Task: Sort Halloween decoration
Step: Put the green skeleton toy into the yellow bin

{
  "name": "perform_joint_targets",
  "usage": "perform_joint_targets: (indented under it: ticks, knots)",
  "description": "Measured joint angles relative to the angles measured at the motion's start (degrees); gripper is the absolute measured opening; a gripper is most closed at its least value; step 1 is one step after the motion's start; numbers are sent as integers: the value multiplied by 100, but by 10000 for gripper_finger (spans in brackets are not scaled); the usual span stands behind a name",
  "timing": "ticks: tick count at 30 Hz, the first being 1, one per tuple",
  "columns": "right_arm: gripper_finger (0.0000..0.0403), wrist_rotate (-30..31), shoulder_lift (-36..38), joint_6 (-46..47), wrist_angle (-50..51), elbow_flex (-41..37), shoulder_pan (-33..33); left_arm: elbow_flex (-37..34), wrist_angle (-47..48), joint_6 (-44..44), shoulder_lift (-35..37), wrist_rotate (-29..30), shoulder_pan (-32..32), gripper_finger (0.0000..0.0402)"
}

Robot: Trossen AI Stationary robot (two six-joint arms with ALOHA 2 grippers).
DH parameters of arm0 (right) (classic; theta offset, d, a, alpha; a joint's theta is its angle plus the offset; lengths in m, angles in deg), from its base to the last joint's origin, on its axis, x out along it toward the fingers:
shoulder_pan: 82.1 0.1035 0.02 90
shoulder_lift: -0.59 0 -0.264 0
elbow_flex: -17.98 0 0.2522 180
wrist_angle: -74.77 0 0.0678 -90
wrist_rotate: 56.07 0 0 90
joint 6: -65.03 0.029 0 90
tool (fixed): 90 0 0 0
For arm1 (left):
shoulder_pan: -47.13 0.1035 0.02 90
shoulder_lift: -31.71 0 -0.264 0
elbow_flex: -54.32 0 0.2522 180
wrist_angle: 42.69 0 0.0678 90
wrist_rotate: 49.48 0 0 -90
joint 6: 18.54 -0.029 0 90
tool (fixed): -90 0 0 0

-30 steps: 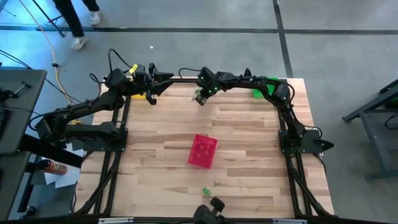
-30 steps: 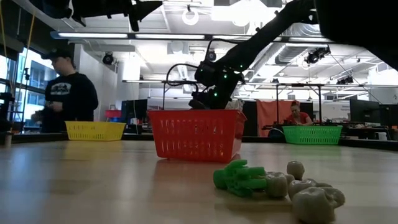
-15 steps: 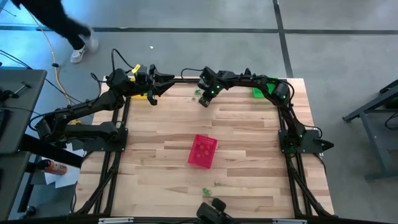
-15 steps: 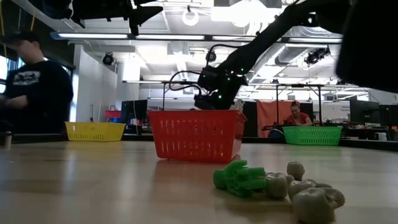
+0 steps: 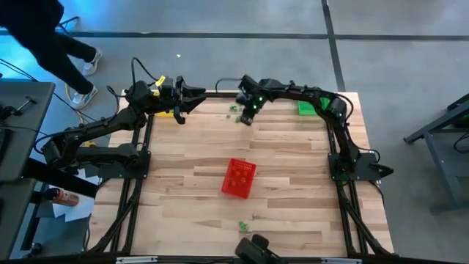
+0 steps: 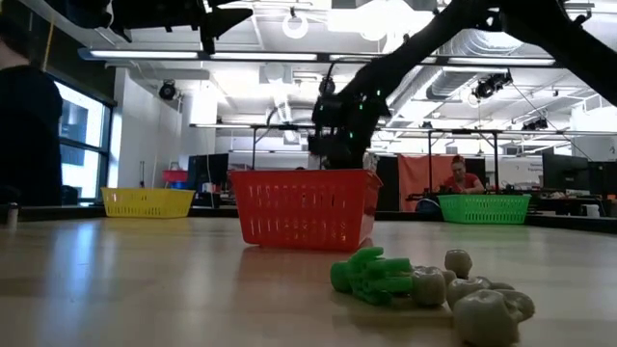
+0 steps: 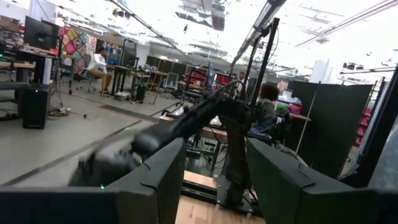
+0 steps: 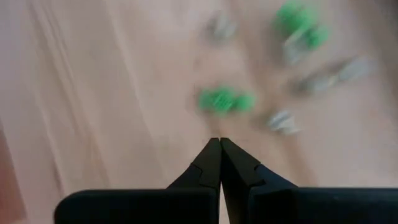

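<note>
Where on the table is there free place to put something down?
Bare wood lies on both sides of the red basket. Crowded: the far edge, around the right gripper and scattered trinkets, and the near edge by the green trinket.

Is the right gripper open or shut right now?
Shut. In the right wrist view the right gripper's two dark fingers meet at a closed tip with nothing between them, above the green trinkets on the table.
</note>
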Motion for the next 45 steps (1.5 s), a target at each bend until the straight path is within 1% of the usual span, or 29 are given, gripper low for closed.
perform_joint_targets:
  ticks: [2,4,6,9,12,15,19,22,27,32,34,41,45]
  knots:
    - [0,10,32,387,-8,242,-38,0,-1,-2,0,-1,0,161]
    - [0,35,23,1248,39,435,-67,0,0,1,0,-1,0,161]
    - [0,-20,10,2167,-145,575,-58,0,-1,2,0,1,0,161]
    - [3,-54,8,3158,-340,615,-18,0,-3,70,-1,-1,0,161]
    - [26,140,1,3719,-370,612,48,0,-1,319,0,-1,0,161]
    - [71,307,1,4330,-548,612,141,0,-1,605,0,-12,0,161]
    - [131,311,1,4739,-857,612,299,0,-3,710,-1,-14,0,161]
    - [150,460,-27,5256,-764,612,432,0,-4,708,-2,-16,0,161]
    - [154,855,-229,6184,-206,606,448,-4,-191,1012,0,-91,-2,161]
    - [154,988,-363,6705,-60,606,278,-4,-714,1188,0,-656,-24,161]
    - [154,971,-423,6867,-19,606,255,-4,-752,1189,0,-713,-46,161]
    - [154,559,-731,7281,-188,628,229,-4,-790,1198,0,-684,-125,161]
    - [154,491,-1026,7345,238,1058,228,-4,-788,1200,0,-685,-136,161]
